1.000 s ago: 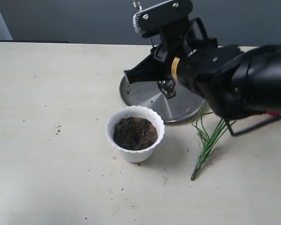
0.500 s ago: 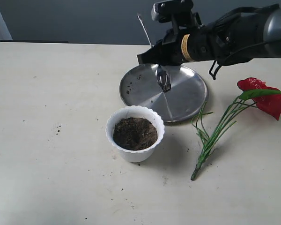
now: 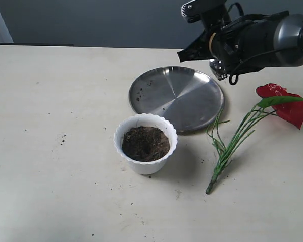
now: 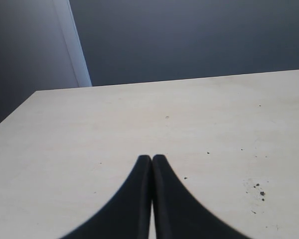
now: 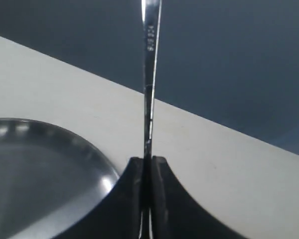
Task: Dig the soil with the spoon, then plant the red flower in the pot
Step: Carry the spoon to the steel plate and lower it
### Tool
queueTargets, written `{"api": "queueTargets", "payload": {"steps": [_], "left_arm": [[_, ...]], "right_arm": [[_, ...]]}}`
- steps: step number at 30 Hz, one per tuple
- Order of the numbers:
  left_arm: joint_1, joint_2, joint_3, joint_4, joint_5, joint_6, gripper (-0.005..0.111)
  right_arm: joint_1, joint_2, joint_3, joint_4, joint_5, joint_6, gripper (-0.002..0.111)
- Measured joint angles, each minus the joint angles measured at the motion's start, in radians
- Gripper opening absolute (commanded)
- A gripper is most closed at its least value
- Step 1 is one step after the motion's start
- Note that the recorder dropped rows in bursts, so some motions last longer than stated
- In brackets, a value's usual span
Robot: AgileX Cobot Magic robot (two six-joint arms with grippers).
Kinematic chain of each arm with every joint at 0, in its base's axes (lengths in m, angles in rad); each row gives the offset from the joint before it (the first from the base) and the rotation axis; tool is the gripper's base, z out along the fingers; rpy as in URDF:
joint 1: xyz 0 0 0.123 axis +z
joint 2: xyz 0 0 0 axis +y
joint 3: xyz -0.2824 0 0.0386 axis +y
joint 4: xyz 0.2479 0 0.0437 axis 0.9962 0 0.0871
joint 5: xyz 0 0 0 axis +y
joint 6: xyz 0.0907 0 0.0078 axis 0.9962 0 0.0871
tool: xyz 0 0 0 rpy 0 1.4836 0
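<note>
Right gripper (image 5: 147, 162) pinches the spoon (image 5: 148, 74) by its handle; best lay it gently on the plate (image 5: 35, 164) near it; left gripper (image 4: 151, 159) pressed together, empty.

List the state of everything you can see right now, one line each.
Pot: upright on the table, full.
Soil: loose in the pot, nothing planted.
Red flower: lying flat on the table, unplanted.
Spoon: held by its handle, off the table.
Steel plate: flat on the table, a few dark crumbs on it.
Right gripper: shut on the spoon.
Left gripper: shut, empty.
</note>
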Motion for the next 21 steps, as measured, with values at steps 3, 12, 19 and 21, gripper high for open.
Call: {"api": "queueTargets", "payload": {"steps": [3,12,19,21], "left_arm": [[0.000,0.000,0.000,0.000,0.000,0.000,0.000],[0.000,0.000,0.000,0.000,0.000,0.000,0.000],[0.000,0.000,0.000,0.000,0.000,0.000,0.000],[0.000,0.000,0.000,0.000,0.000,0.000,0.000]], "right_arm": [[0.000,-0.023,-0.009,0.159,0.035,-0.146,-0.001],[0.000,-0.007,-0.251,1.236,0.143,-1.241,-0.001],[0.006,0.103,-0.343,1.436,0.196,-1.505,-0.001],[0.005,0.153,-0.343,1.457,0.214,-1.549,-0.001]]}}
